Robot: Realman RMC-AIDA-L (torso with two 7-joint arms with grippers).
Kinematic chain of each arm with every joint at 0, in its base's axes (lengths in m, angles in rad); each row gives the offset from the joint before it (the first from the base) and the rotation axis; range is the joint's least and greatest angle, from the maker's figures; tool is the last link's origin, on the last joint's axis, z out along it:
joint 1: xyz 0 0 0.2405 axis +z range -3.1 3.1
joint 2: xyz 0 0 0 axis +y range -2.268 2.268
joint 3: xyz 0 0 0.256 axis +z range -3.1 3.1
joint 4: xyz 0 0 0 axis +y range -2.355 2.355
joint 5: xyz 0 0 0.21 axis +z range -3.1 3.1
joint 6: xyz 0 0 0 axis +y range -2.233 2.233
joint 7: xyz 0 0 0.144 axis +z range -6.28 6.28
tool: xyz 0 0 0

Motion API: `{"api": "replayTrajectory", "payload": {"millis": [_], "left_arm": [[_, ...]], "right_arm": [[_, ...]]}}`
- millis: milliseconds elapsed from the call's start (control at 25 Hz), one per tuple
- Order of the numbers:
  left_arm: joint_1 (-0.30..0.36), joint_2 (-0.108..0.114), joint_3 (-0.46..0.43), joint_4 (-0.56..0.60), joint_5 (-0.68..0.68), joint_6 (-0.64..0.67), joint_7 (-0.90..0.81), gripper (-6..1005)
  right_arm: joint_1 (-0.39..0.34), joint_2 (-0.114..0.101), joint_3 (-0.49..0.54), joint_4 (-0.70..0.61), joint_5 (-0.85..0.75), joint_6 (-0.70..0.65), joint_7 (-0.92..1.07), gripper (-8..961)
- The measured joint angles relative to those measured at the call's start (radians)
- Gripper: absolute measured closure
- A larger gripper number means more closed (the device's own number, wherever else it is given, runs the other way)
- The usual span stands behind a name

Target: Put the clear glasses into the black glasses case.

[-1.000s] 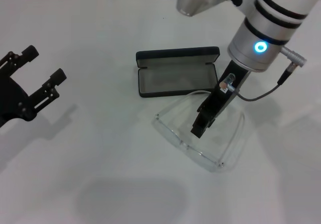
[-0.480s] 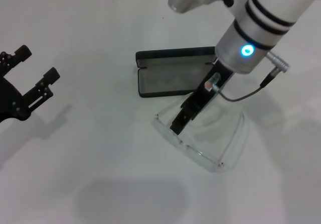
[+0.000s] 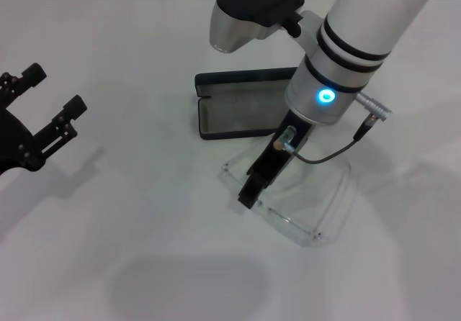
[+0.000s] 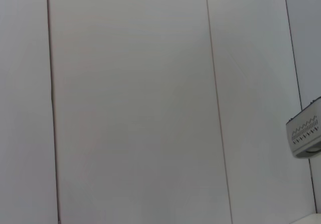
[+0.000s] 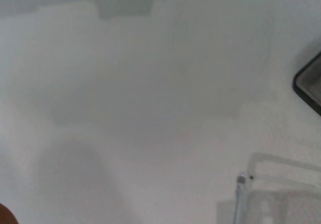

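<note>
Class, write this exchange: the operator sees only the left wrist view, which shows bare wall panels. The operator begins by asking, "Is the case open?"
Observer: Yes. The black glasses case lies open, with its grey lining facing up.
Operator: And the glasses?
Observer: The clear glasses lie unfolded on the table, just on the robot's side of the case and not in it.
Operator: Which arm is working?
Observer: The right pincer is low over the glasses' front frame. The left pincer is open and empty, far to the left.

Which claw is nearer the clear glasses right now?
Right. The right claw is down at the clear glasses' front frame, just before the open black glasses case. The left claw hangs far off by the table's left edge.
</note>
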Motion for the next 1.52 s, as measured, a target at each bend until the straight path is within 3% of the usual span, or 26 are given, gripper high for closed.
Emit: {"api": "replayTrajectory", "payload": {"millis": [880,1160,1360,1520], "left_arm": [[-0.002,0.0,0.003,0.002,0.002,0.001,-0.005,276],[-0.002,0.0,0.001,0.004,0.0,0.017,-0.006,279],[-0.001,0.0,0.001,0.004,0.0,0.021,-0.006,282],[0.004,0.0,0.001,0.004,0.0,0.024,-0.007,283]], "right_arm": [[0.014,0.0,-0.236,0.052,0.1,0.114,0.003,403],[-0.019,0.0,-0.157,0.044,0.11,0.086,-0.051,415],[-0.024,0.0,-0.16,0.048,0.106,0.077,-0.055,628],[-0.026,0.0,-0.155,0.028,0.104,0.076,-0.056,742]]}}
